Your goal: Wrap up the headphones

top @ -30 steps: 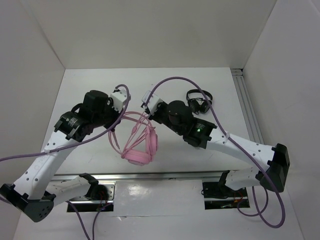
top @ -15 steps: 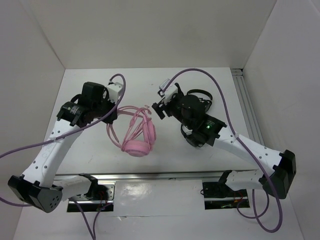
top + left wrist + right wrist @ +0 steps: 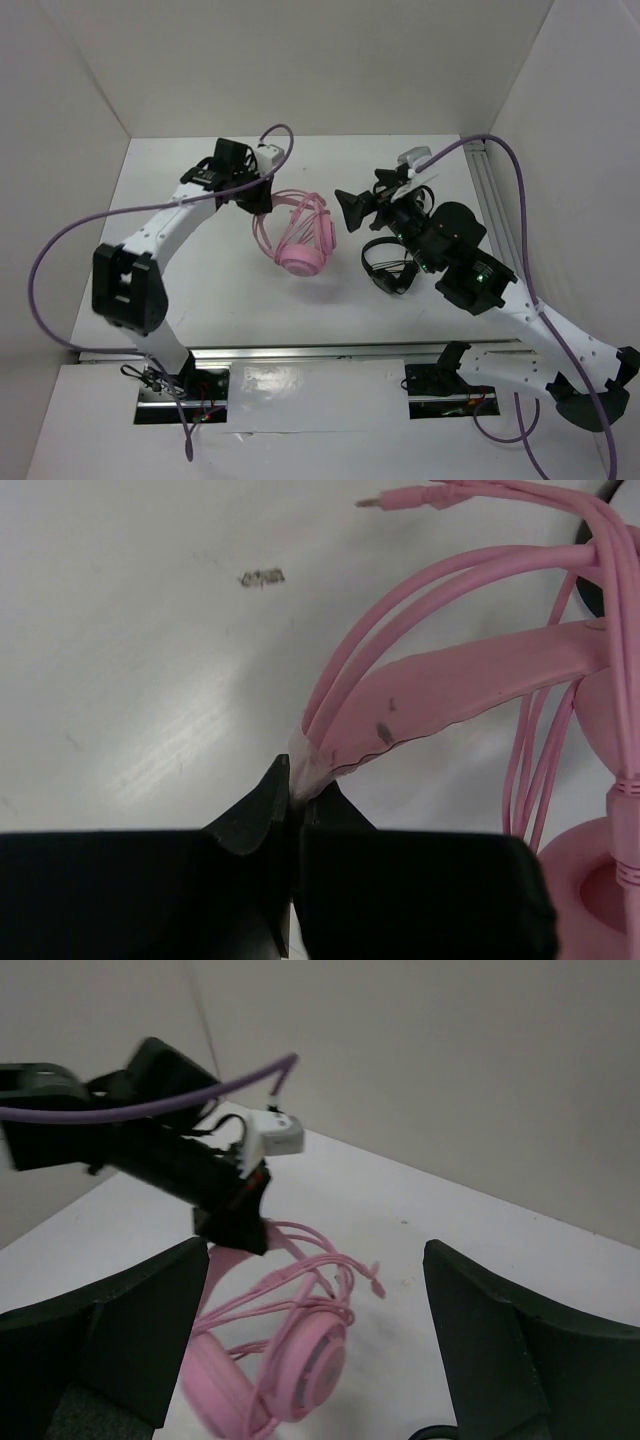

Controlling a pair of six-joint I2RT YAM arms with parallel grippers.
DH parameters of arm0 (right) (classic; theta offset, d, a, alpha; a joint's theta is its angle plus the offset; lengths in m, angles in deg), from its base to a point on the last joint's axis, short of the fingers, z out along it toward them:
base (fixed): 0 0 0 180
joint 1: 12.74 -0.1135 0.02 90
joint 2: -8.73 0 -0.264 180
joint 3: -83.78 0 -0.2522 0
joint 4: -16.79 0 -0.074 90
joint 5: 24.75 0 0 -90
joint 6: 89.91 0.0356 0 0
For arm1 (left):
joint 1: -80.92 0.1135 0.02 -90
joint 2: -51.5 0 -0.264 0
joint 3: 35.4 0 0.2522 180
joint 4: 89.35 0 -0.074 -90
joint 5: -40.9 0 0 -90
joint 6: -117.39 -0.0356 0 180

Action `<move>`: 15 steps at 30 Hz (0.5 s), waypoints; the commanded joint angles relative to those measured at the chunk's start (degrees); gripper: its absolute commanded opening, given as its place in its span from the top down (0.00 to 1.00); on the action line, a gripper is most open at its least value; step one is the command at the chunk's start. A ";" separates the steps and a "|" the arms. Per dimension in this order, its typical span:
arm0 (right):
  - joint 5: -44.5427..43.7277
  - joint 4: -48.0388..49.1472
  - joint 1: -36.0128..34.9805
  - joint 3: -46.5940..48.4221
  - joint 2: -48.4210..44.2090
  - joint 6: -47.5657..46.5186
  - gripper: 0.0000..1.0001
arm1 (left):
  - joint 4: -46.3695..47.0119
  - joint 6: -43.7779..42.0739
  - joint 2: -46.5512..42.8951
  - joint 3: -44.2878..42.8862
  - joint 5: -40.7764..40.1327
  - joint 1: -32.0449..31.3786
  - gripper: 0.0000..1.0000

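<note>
While the left gripper (image 3: 292, 792) is raised over the middle-left part of the white table (image 3: 200, 290), its jaws are pressed together on the pink headphones (image 3: 305, 240), pinching the bend of the headband (image 3: 470, 675) where several thin pink strands and a clear sleeve meet. The headphones hang over the middle of the table, earcups (image 3: 300, 1360) dangling below and the headband angled up toward that clamped grip. Loops of the pink cable (image 3: 300, 1280) run over and around the frame, with tight turns visible just above one earcup in the left wrist view. The cable's plug (image 3: 385, 500) hangs free above the table, touching nothing.

Over the table's right half, the right gripper (image 3: 350, 210) hovers with its fingers (image 3: 130, 1335) spread wide apart, holding nothing and pointed toward the headphones without touching them. A black headset (image 3: 388, 270) lies on the table's right side, below that arm. A small dark smudge (image 3: 262, 577) marks the table surface near the left gripper's end of the headband.
</note>
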 commanded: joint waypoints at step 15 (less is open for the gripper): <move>1.04 -6.20 -3.99 -7.43 -2.05 1.74 0.05 | 12.77 -6.96 33.05 -26.69 12.09 -1.57 1.00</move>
